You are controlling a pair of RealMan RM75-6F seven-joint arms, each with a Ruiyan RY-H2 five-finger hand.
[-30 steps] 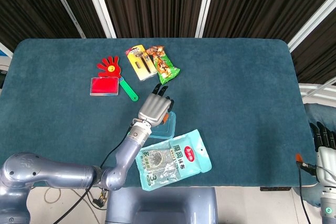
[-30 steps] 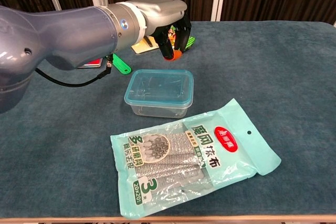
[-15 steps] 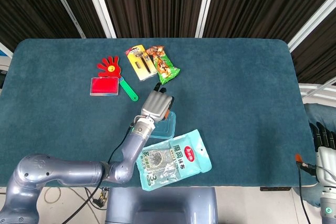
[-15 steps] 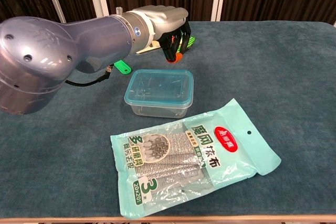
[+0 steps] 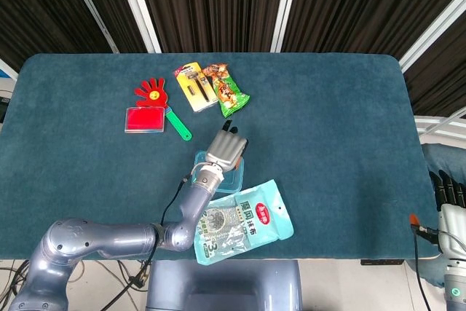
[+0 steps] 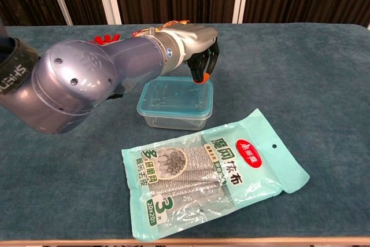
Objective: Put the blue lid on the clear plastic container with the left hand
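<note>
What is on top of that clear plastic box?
A blue lid sits on the clear plastic container, and the robot's left hand is above its far edge. Through the lid the box looks empty. Whether the fingertips touch the lid cannot be told.

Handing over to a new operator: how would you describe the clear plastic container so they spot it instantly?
On the teal table, look near the front edge, just behind the large turquoise scrubber packet. The clear plastic container sits there under the left hand. It is the only see-through box, with a blue lid on top.
</note>
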